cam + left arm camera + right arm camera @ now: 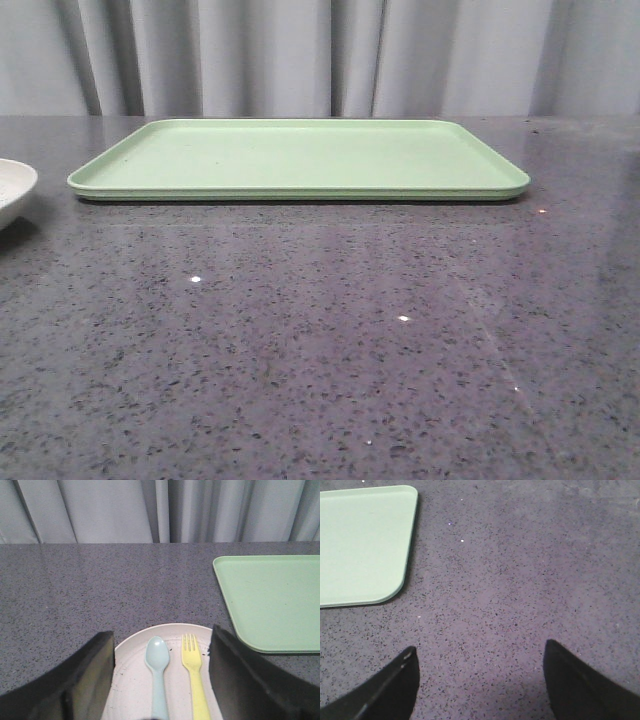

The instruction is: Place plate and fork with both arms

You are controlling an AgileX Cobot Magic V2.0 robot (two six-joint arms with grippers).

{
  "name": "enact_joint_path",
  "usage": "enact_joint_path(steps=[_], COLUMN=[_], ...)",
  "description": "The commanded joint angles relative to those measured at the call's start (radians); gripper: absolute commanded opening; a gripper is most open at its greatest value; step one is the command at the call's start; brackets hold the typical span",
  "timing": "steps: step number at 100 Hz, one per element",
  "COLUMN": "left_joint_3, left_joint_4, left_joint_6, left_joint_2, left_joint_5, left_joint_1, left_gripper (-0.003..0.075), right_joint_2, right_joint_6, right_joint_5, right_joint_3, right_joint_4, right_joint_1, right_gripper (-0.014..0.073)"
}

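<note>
The cream-white speckled plate (132, 680) lies on the dark table under my left gripper (161, 636); its edge shows at the far left of the front view (12, 187). On it lie the yellow fork (194, 667) and a pale blue-green spoon (158, 672), side by side, tines and bowl pointing toward the curtain. My left gripper is open, its fingers (87, 675) either side of the plate, touching nothing. My right gripper (479, 651) is open and empty over bare table, to the right of the tray. Neither gripper shows in the front view.
A flat rectangular light-green tray (300, 157) lies at the back middle of the table; it also shows in the left wrist view (272, 600) and the right wrist view (362, 542). A grey curtain (320, 55) hangs behind the table.
</note>
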Motion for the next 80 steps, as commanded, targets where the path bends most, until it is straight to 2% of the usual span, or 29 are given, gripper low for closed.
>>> enact_joint_path(steps=[1,23,43,58,80], left_joint_3=[-0.039,-0.111,-0.218,-0.277,-0.341], left_joint_4=[0.044,0.109,0.126,0.134,0.158], left_joint_6=[-0.009,-0.055,-0.082,-0.082,-0.082], left_joint_2=[0.014,0.042,0.147,0.239,0.376], left_joint_5=[-0.063,0.096,0.212,0.308,0.351], left_joint_1=[0.0,0.032,0.099,0.106,0.106], left_gripper=[0.0419,0.0419,0.0419,0.0419,0.0419], right_joint_2=[0.007,0.007,0.007,0.007,0.007], right_joint_6=[-0.006,-0.006,-0.006,-0.006,-0.006], right_joint_5=[-0.062,-0.062,-0.062,-0.062,-0.058], right_joint_3=[-0.034,-0.034,-0.034,-0.034,-0.034], right_joint_4=[-0.006,-0.006,-0.006,-0.006,-0.006], right_joint_1=[-0.002,-0.002,-0.002,-0.002,-0.002], right_gripper=[0.0527,0.0527,0.0527,0.0527,0.0527])
